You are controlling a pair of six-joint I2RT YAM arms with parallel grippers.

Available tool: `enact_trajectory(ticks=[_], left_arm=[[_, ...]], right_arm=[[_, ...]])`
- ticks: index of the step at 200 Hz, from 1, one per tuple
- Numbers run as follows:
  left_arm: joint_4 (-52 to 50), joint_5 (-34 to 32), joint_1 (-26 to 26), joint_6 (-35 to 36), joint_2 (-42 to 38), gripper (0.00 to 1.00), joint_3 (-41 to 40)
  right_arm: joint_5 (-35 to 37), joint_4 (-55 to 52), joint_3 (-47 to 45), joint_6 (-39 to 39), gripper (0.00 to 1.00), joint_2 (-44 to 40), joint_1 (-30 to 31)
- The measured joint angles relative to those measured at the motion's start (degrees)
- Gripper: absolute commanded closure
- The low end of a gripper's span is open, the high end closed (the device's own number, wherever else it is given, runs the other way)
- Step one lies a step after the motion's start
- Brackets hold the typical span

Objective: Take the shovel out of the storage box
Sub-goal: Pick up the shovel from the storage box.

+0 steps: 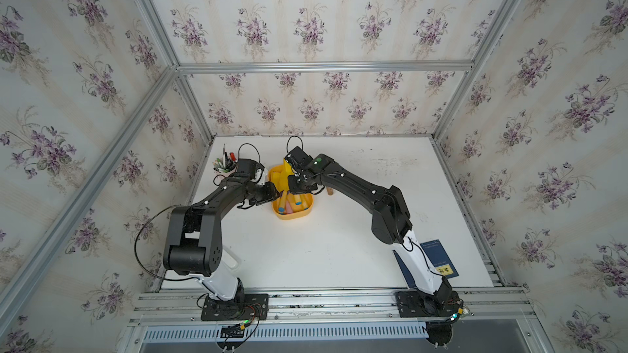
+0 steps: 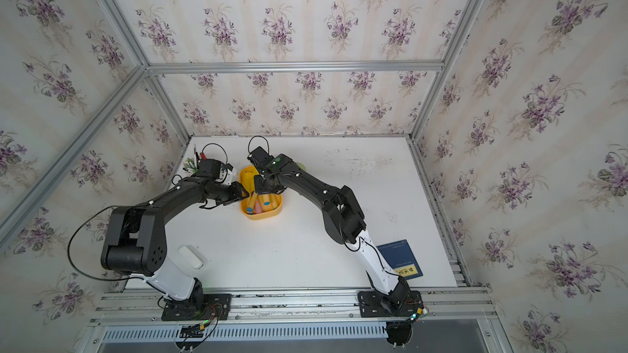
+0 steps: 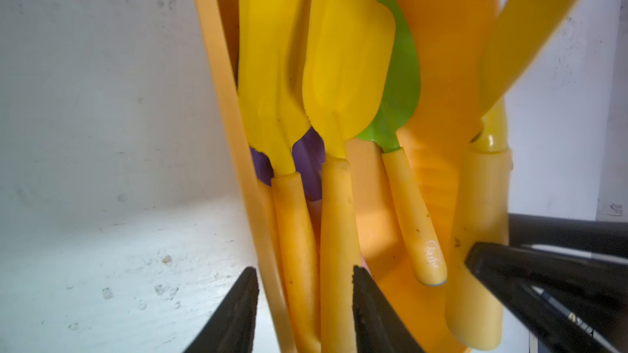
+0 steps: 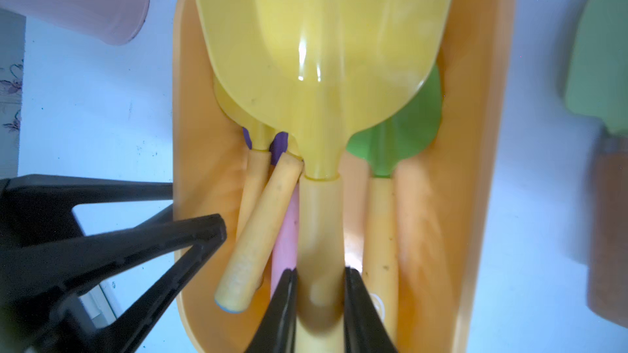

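The yellow-orange storage box [image 1: 292,216] [image 2: 262,216] stands at the table's back left. Several toy shovels lie in it, with yellow, green and purple blades. My right gripper [image 4: 319,271] is shut on the pale handle of a yellow shovel [image 4: 323,45]. That shovel [image 3: 482,205] is raised above the others, over the box. My left gripper [image 3: 304,268] is at the box's left rim [image 3: 217,73]. Its jaws stand apart, one finger outside the wall and one inside. The rim and two orange handles [image 3: 336,232] lie between them, and a gap shows beside the outer finger.
A pink pen cup [image 1: 222,174] [image 4: 85,1] stands just left of the box, behind my left wrist. A green shovel with a brown handle [image 4: 598,62] lies on the table right of the box. A blue book [image 1: 438,259] lies front right. A white object [image 2: 192,257] lies front left.
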Motion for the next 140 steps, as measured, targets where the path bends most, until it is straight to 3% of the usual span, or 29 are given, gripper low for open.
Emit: enact_trajectory(ticks=[70, 140], left_arm=[[-1.73, -0.79, -0.2, -0.26, -1.33, 0.52, 2.21], [-2.73, -1.22, -0.87, -0.42, -0.28, 0.53, 3.45]], right_arm=[[0.68, -0.72, -12.76, -4.2, 0.99, -13.0, -10.01], [0.0, -6.84, -16.92, -8.59, 0.98, -10.73, -20.22]])
